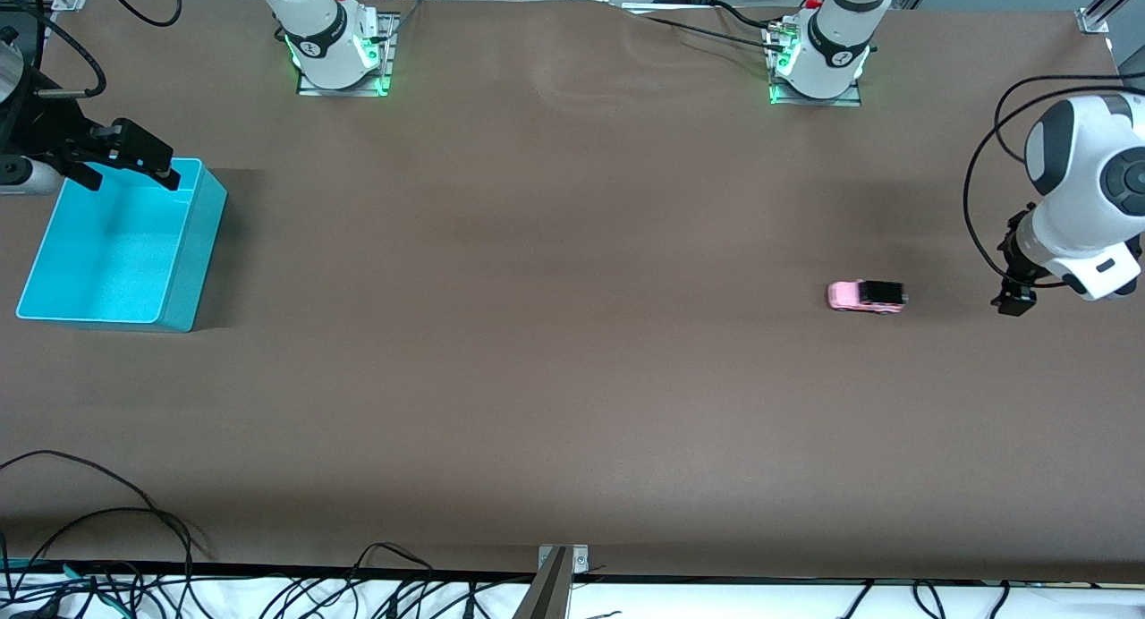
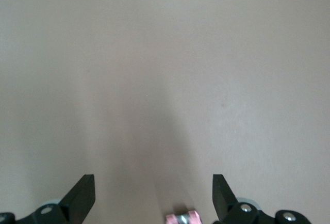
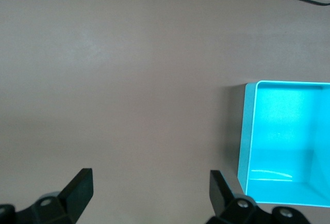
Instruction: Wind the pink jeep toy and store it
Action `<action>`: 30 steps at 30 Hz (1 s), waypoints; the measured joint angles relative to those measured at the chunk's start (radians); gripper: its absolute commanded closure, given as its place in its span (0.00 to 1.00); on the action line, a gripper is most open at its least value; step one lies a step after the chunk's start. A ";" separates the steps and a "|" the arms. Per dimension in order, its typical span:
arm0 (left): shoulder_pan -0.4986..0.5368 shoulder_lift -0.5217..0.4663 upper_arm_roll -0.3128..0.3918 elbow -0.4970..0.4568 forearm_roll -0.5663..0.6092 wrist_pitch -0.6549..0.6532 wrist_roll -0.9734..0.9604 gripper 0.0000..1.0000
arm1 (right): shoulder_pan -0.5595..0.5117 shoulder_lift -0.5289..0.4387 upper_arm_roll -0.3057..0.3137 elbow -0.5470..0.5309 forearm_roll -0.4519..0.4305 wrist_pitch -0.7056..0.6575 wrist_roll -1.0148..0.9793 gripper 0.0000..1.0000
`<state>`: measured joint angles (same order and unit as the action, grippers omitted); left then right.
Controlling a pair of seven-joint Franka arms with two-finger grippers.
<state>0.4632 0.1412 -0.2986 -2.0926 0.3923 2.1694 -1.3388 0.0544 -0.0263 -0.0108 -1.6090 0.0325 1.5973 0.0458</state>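
The small boxy light-pink plastic jeep toy (image 1: 866,295) sits unstored on the table beside the left gripper's (image 1: 1014,301) spread fingers, while the right gripper (image 1: 125,161), fingers spread too, waits over the empty turquoise plastic bin (image 1: 192,270).

Brown matte table (image 1: 555,351) fills view, soft shadows across surface. Black cables (image 1: 98,547) tangled along edge nearest front camera, on white strip. Metal bracket (image 1: 559,574) at mid-edge. Aluminium frame corners (image 1: 1093,18) at table corners by bases. Even overhead light
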 measured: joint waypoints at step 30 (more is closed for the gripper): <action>-0.246 -0.221 0.148 0.162 -0.250 -0.357 0.907 0.00 | 0.000 0.004 -0.003 -0.001 0.000 0.000 0.000 0.00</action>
<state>0.2174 -0.0796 -0.1509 -1.9306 0.1425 1.8121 -0.4316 0.0544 -0.0225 -0.0136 -1.6101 0.0325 1.5971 0.0458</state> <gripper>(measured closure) 0.000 0.000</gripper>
